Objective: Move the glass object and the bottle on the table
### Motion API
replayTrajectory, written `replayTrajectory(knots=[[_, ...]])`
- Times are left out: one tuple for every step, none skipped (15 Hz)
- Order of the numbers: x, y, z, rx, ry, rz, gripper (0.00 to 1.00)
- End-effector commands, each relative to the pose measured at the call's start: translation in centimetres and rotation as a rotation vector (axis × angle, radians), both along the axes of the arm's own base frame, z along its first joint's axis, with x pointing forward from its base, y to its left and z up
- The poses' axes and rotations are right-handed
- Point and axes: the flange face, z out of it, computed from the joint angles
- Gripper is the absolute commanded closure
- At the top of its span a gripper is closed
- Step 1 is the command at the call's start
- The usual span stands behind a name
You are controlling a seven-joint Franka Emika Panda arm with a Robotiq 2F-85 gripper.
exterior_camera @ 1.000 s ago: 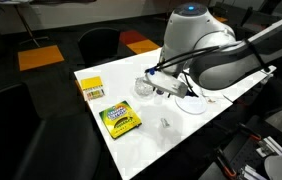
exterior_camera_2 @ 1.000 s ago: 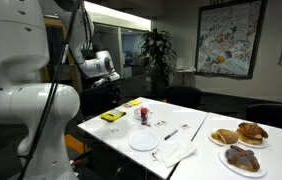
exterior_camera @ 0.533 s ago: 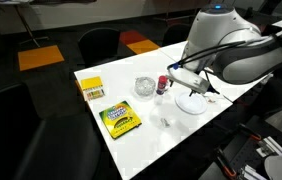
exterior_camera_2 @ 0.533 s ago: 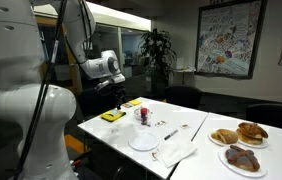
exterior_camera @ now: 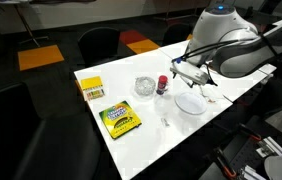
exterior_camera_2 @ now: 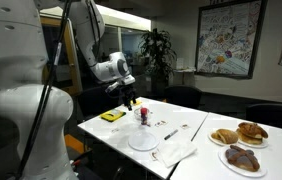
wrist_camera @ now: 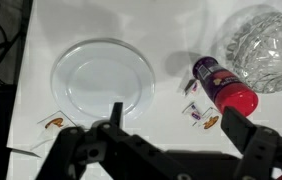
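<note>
1. Now, against a second ago, we see the arm has swung rightward off the glass dish (exterior_camera: 144,87). The end effector (exterior_camera: 191,76) hangs above the counter (exterior_camera: 146,140), between the bottle (exterior_camera: 162,84) and the white plate (exterior_camera: 190,102).
2. In the wrist view its fingers (wrist_camera: 116,112) stand spread wide and hold nothing. Below them the plate lies left, the bottle middle and the dish right, with the bottle just beside the dish.
3. We judge neither thing has been moved: dish and bottle sit mid-counter where they were. The bottle looks the nearer target.
4. The counter top is plain white. Left to right it carries a yellow box (exterior_camera: 92,88), a crayon box (exterior_camera: 120,119), then dish, bottle and plate, with small paper scraps near the plate.
5. The room looks like an office. We see orange floor tiles (exterior_camera: 39,57), dark chairs, a plant (exterior_camera_2: 157,48), a wall poster (exterior_camera_2: 227,38) and pastries (exterior_camera_2: 243,158) on another table.
</note>
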Motion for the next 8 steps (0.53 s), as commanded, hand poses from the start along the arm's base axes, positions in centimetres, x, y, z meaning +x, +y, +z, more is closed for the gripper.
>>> replayTrajectory(knots=[[3.1, -0.2, -1.5, 0.010, -0.028, 0.033, 0.00], [3.9, -0.2, -1.9, 0.024, -0.020, 0.034, 0.00], [4.2, 0.7, -1.9, 0.047, -0.017, 0.049, 0.00], [2.7, 0.2, -1.2, 0.020, -0.013, 0.020, 0.00], [3.3, 0.4, -1.4, 0.029, -0.012, 0.029, 0.00], [3.6, 0.6, -1.6, 0.033, -0.011, 0.033, 0.00], [3.8, 0.7, -1.7, 0.035, -0.010, 0.035, 0.00], [3.9, 0.7, -1.8, 0.035, -0.010, 0.036, 0.00]])
